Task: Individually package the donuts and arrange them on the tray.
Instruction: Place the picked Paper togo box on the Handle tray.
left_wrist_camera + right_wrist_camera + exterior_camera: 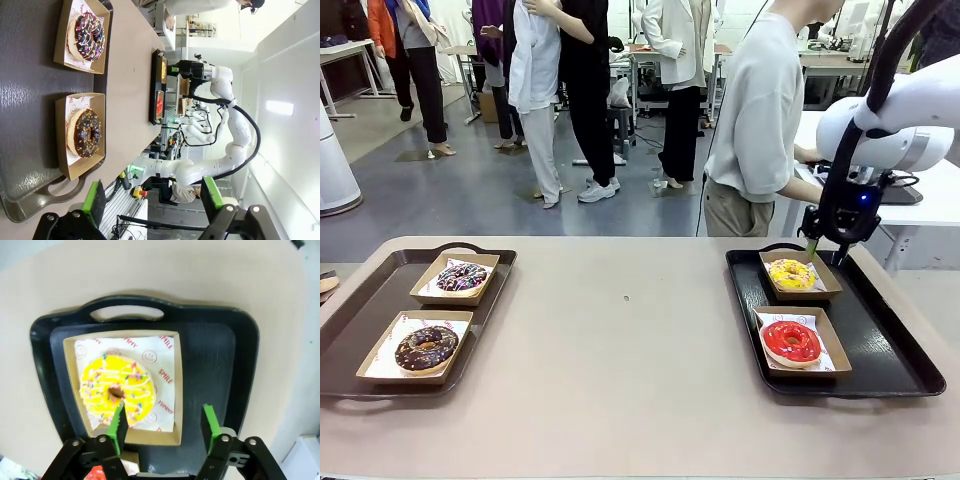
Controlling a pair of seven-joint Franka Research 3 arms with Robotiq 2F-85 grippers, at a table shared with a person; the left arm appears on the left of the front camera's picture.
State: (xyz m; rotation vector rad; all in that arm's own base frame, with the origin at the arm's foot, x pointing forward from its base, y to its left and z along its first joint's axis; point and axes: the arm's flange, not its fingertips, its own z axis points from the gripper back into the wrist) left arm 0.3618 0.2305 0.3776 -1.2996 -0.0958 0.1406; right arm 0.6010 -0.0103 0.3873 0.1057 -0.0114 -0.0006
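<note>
All four donuts sit flat in boxes: sprinkled chocolate [461,277], dark chocolate [426,347], yellow [791,273], and red [790,341].

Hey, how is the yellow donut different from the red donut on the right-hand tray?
The yellow donut carries coloured sprinkles and white drizzle; the red donut has plain glossy glaze. The yellow donut's box sits at the far end of the black tray, by the handle; the red donut's box sits nearer the robot. The right tool hovers open over the yellow donut, not the red. Both lie flat in paper-lined cardboard boxes.
</note>
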